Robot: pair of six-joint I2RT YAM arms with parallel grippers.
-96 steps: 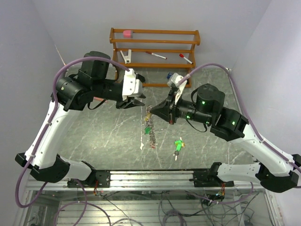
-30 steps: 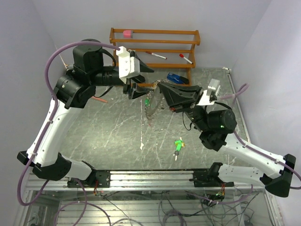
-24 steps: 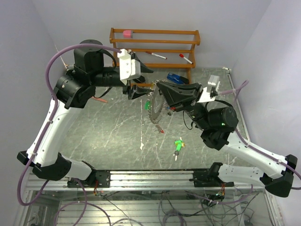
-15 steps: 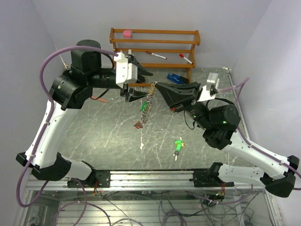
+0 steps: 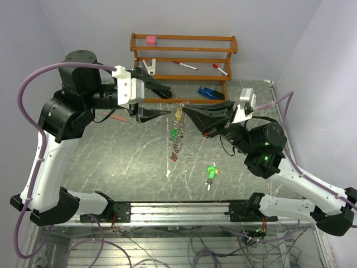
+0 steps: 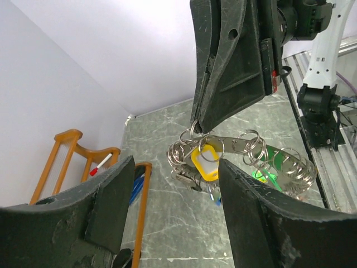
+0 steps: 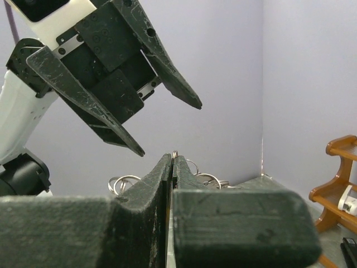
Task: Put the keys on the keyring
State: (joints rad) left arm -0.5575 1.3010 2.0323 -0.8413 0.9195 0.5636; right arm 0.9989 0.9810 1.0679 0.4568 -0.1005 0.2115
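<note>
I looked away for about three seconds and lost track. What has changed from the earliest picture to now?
The right gripper, shut on the keyring throughout, has carried it toward the rack, where it now dangles farther back. The left gripper pulled back the same way and faces it, open, holding nothing. The loose green key and the pens in the rack have not moved.

keyring (image 5: 177, 125): your pale silvery loop's up off the table, dangling straight down, one small ring pinched in the right gripper (image 5: 183, 106) tips | on it: bunch of little split rings, yellow tag (image 6: 204, 163), green piece, red bit at the bottom | loose key (image 5: 211, 172): green head, flat on the table, well apart from the bunch
</note>
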